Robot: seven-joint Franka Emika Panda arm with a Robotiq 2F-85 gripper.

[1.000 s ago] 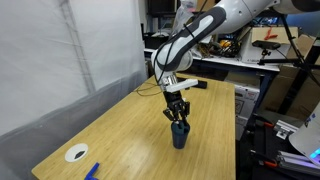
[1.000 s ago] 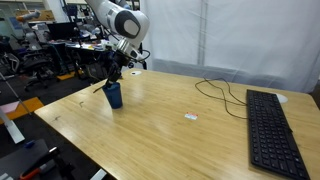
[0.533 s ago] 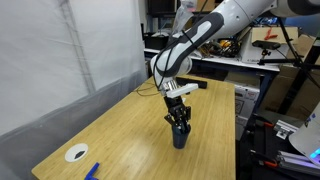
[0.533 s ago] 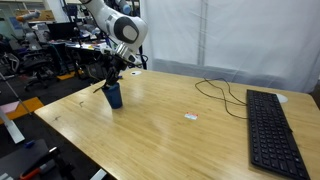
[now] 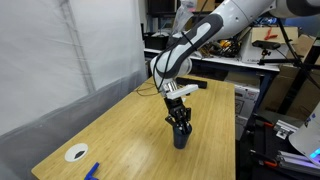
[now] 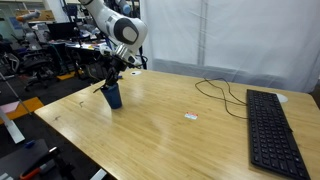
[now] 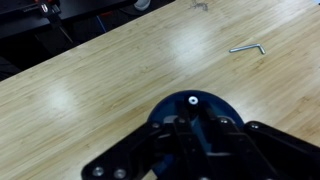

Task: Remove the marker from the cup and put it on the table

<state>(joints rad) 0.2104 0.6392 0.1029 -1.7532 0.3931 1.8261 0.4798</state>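
Gripper (image 5: 179, 120) of the arm hangs at a slant over the cup (image 5: 180, 138), and its fingertips reach to the rim of the cup or a little inside it; in an exterior view (image 6: 113, 80) it looks the same, with the dark blue cup (image 6: 114, 97) directly under it. The cup stands upright on the table (image 5: 120, 130), near the long edge that faces the cluttered workbench (image 5: 225, 62), about halfway along the table.

In the wrist view the cup (image 7: 195, 108) is seen from above as a dark blue circle, and the black fingers (image 7: 262, 140) come close around it from the bottom of the picture. Inside the rim there is a small pale round spot (image 7: 192, 100). It may be the end of the marker, but I cannot tell this for sure. The dark parts hide each other, so I also cannot tell if the jaws are pressed together, apart, or holding something.

On the wood well apart from the cup lies a small metal hex key (image 7: 246, 47). At the near corner of the table, a flat white disc (image 5: 76, 153) lies with a small blue object (image 5: 92, 170) near it. Toward the far end of the table there is a black keyboard (image 6: 272, 125) with a dark cable (image 6: 215, 90) curling beside it.
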